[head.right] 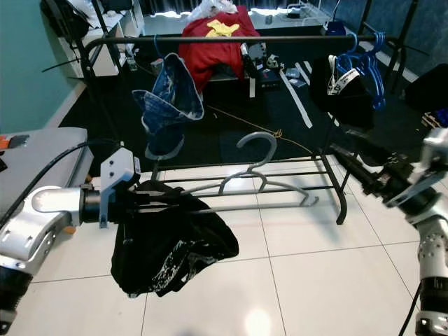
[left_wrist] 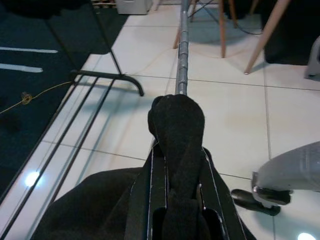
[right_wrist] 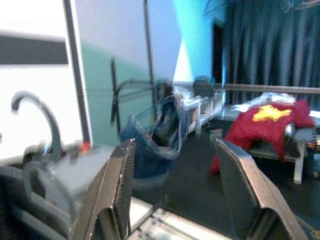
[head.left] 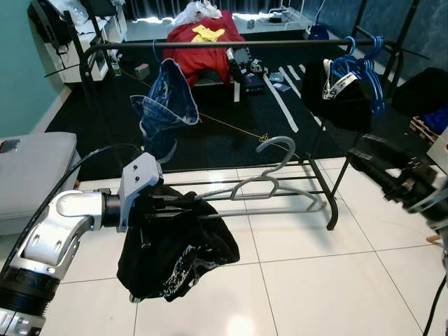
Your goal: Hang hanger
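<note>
- My left gripper (head.left: 183, 206) is clamped on the grey hanger (head.left: 269, 189), held level so the black garment (head.left: 175, 248) hangs clear of the floor.
- My right gripper (head.left: 364, 162) waits, fingers apart (nothing between them).
- The rail (head.left: 231, 44) beyond is where the hook must go.

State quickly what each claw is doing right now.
Left claw: closed on the grey hanger, with a black garment draped on it.
Right claw: open, holding nothing.

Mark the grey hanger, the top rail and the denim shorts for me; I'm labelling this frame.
grey hanger (head.left: 278, 144): left eye view, on its hook.
top rail (head.left: 280, 43): left eye view, bare middle stretch.
denim shorts (head.left: 170, 98): left eye view, middle of the fabric.
</note>
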{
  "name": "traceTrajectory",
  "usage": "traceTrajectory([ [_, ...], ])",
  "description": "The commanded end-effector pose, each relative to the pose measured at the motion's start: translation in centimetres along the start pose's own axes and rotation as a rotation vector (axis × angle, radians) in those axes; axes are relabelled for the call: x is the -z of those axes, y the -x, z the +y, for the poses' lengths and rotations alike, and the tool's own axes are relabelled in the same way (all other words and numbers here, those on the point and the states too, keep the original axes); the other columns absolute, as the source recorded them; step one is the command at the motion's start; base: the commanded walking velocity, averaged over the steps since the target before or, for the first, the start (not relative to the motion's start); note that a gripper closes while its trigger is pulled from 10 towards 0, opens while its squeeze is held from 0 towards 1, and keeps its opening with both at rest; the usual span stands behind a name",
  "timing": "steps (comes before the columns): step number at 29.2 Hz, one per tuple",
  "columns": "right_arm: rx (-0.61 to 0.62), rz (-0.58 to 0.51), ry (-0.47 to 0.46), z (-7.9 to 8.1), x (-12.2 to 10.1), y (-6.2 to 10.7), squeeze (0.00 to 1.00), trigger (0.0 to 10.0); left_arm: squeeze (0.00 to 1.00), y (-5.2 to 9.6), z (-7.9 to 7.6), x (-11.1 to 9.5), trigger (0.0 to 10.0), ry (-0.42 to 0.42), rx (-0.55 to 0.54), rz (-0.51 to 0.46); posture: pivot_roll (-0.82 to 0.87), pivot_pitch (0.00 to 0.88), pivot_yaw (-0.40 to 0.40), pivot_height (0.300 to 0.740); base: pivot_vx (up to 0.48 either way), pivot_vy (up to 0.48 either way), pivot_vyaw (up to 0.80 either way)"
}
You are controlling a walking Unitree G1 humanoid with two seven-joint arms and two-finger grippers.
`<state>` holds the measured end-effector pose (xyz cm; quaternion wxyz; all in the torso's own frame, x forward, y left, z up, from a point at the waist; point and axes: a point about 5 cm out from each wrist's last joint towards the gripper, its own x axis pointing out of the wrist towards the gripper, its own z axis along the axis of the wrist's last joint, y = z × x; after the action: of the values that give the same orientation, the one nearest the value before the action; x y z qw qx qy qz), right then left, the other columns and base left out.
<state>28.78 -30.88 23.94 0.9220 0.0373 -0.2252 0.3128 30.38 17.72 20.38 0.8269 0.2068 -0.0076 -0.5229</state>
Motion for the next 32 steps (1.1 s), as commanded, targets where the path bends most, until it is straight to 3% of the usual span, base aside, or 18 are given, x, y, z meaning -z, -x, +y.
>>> traceTrajectory([
  [1, 0.052, -0.126, -0.07, 0.2, -0.5, -0.3, 0.0, 10.0, 0.0, 0.2, 0.9, 0.6, 0.0, 0.013, -0.119, 0.004, 0.04, 0.056, 0.052, 0.74, 0.0, 0.0, 0.0],
  [3, 0.048, -0.162, -0.105, 0.6, -0.5, -0.5, 0.0, 10.0, 0.0, 0.1, 1.3, 1.0, 0.0, 0.028, -0.169, 0.01, 0.04, 0.056, 0.052, 0.74, 0.0, 0.0, 0.0],
  [4, -0.015, -0.128, -0.157, 2.1, 0.6, -1.2, 0.0, 10.0, 0.0, 0.2, 1.9, 1.4, 0.0, 0.065, -0.243, 0.003, 0.04, 0.063, 0.058, 0.74, 0.0, 0.0, 0.0],
  [5, -0.015, -0.128, -0.157, 2.1, 0.6, -1.2, 0.0, 10.0, 0.0, 0.2, 1.9, 1.4, 0.0, 0.065, -0.243, 0.003, 0.04, 0.063, 0.058, 0.74, 0.0, 0.0, 0.0],
  [6, -0.089, -0.075, -0.202, 4.0, 2.1, -1.9, 0.0, 10.0, 0.0, 0.2, 2.4, 1.7, 0.0, 0.112, -0.309, -0.017, 0.04, 0.067, 0.059, 0.74, 0.0, 0.0, 0.0],
  [7, -0.089, -0.075, -0.202, 4.0, 2.1, -1.9, 0.0, 10.0, 0.0, 0.2, 2.4, 1.7, 0.0, 0.112, -0.309, -0.017, 0.04, 0.067, 0.059, 0.74, 0.0, 0.0, 0.0],
  [8, -0.167, -0.008, -0.236, 6.2, 3.9, -2.7, 0.0, 10.0, 0.0, 0.2, 2.9, 2.1, 0.0, 0.161, -0.376, -0.033, 0.04, 0.068, 0.058, 0.74, 0.0, 0.0, 0.0],
  [9, -0.167, -0.008, -0.236, 6.2, 3.9, -2.7, 0.0, 10.0, 0.0, 0.2, 2.9, 2.1, 0.0, 0.161, -0.376, -0.033, 0.04, 0.068, 0.058, 0.74, 0.0, 0.0, 0.0],
  [12, -0.282, 0.101, -0.259, 10.7, 7.7, -3.9, 0.0, 10.0, 0.0, 0.4, 3.9, 3.5, 0.0, 0.281, -0.552, -0.029, 0.05, 0.075, 0.055, 0.74, 0.0, 0.0, 0.0],
  [14, -0.294, 0.119, -0.261, 11.4, 8.3, -4.1, 0.0, 10.0, 0.0, 0.5, 4.1, 3.8, 0.0, 0.305, -0.586, -0.027, 0.05, 0.075, 0.055, 0.74, 0.0, 0.0, 0.0],
  [15, -0.31, 0.177, -0.241, 12.1, 9.5, -4.0, 0.0, 10.0, 0.0, 0.7, 4.2, 4.0, 0.0, 0.318, -0.617, -0.029, 0.05, 0.077, 0.057, 0.74, 0.0, 0.0, 0.0],
  [16, -0.31, 0.177, -0.241, 12.1, 9.5, -4.0, 0.0, 10.0, 0.0, 0.7, 4.2, 4.0, 0.0, 0.318, -0.617, -0.029, 0.05, 0.077, 0.057, 0.74, 0.0, 0.0, 0.0],
  [19, -0.311, 0.372, -0.122, 12.5, 13.0, -2.6, 0.0, 10.0, 0.0, 0.9, 4.0, 3.5, 0.0, 0.325, -0.605, -0.115, 0.05, 0.086, 0.046, 0.74, 0.0, 0.0, 0.0],
  [22, -0.297, 0.421, -0.063, 12.1, 13.9, -2.0, 0.0, 10.0, 0.0, 0.9, 3.6, 3.1, 0.0, 0.318, -0.559, -0.146, 0.05, 0.088, 0.043, 0.74, 0.0, 0.0, 0.0],
  [24, -0.226, 0.445, -0.018, 11.2, 14.7, -1.4, 0.0, 10.0, 0.0, 0.9, 2.9, 2.5, 0.0, 0.293, -0.464, -0.175, 0.06, 0.093, 0.032, 0.74, 0.0, 0.0, 0.0],
  [25, -0.226, 0.445, -0.018, 11.2, 14.7, -1.4, 0.0, 10.0, 0.0, 0.9, 2.9, 2.5, 0.0, 0.293, -0.464, -0.175, 0.06, 0.093, 0.032, 0.74, 0.0, 0.0, 0.0],
  [27, -0.112, 0.458, -0.042, 10.4, 15.2, -0.8, 0.0, 10.0, 0.0, 1.2, 2.6, 1.8, 0.0, 0.273, -0.404, -0.201, 0.06, 0.095, 0.028, 0.74, 0.0, 0.0, 0.0],
  [32, -0.04, 0.515, -0.094, 10.2, 16.5, 0.7, 0.0, 10.0, 0.0, 1.3, 2.5, 0.9, 0.0, 0.274, -0.376, -0.246, 0.07, 0.104, 0.023, 0.74, 0.0, 0.0, 0.0],
])
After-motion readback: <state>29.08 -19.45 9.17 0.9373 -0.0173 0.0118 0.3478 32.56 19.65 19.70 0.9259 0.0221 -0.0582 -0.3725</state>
